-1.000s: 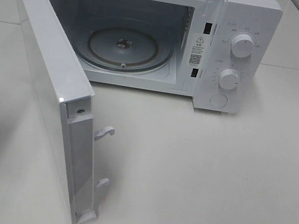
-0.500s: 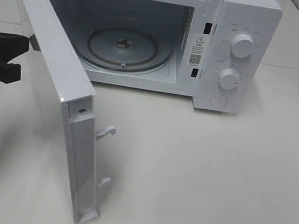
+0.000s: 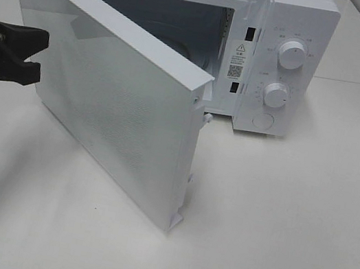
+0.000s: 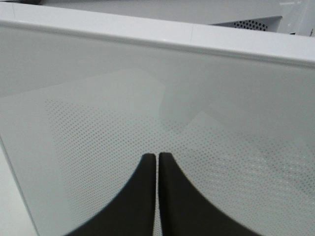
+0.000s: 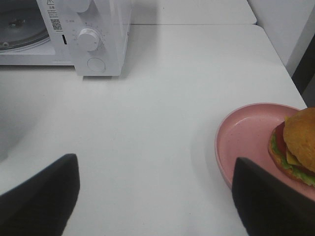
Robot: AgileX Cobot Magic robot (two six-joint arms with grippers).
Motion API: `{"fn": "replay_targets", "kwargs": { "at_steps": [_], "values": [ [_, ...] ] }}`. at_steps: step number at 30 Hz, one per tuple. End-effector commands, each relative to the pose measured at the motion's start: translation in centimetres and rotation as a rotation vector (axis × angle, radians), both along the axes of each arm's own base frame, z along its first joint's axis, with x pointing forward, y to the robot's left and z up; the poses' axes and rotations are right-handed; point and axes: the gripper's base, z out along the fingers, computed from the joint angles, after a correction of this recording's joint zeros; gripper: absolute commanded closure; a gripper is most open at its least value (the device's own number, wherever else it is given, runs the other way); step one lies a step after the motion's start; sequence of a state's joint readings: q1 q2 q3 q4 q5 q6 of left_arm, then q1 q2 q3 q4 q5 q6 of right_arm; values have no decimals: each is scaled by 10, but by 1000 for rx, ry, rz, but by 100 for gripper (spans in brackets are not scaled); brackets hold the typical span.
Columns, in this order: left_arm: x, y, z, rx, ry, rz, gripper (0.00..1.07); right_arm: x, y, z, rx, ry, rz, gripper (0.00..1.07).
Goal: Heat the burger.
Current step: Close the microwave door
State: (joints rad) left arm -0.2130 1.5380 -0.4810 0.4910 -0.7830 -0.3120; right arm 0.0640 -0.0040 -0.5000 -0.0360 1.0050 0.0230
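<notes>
The burger (image 5: 299, 146), with a tan bun, tomato, cheese and lettuce, sits on a round pink plate (image 5: 246, 137) and shows only in the right wrist view. My right gripper (image 5: 155, 164) hovers open and empty over the table, with the plate just beyond its right finger. The white microwave (image 3: 281, 55) stands at the back with its door (image 3: 115, 109) swung roughly halfway across the opening. My left gripper (image 3: 39, 54) is shut and empty, its tips (image 4: 157, 157) against the door's outer face.
The microwave's two dials (image 3: 292, 54) and round button (image 3: 263, 121) face front. The glass turntable (image 5: 19, 27) shows inside the cavity in the right wrist view. White tabletop (image 3: 276, 221) stretches in front and to the right.
The left gripper came in from the left and the door swung from wide open to about half shut, hiding most of the cavity. The right gripper's jaws stay as they were.
</notes>
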Motion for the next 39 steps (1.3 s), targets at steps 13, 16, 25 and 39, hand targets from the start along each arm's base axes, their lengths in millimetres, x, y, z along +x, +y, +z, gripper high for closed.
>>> {"fn": "replay_targets", "kwargs": {
  "at_steps": [13,16,25,39],
  "values": [
    [30,-25,-14,7,19,39,106,-4,0,0,0,-36,-7,31],
    [33,-26,-16,-17,21,77,106,-4,0,0,0,-36,-7,31],
    [44,-46,-18,-54,-19,118,106,-4,0,0,0,-36,-7,31],
    [74,-84,-13,-111,-92,160,106,-4,0,0,0,-36,-7,31]
  ]
}}
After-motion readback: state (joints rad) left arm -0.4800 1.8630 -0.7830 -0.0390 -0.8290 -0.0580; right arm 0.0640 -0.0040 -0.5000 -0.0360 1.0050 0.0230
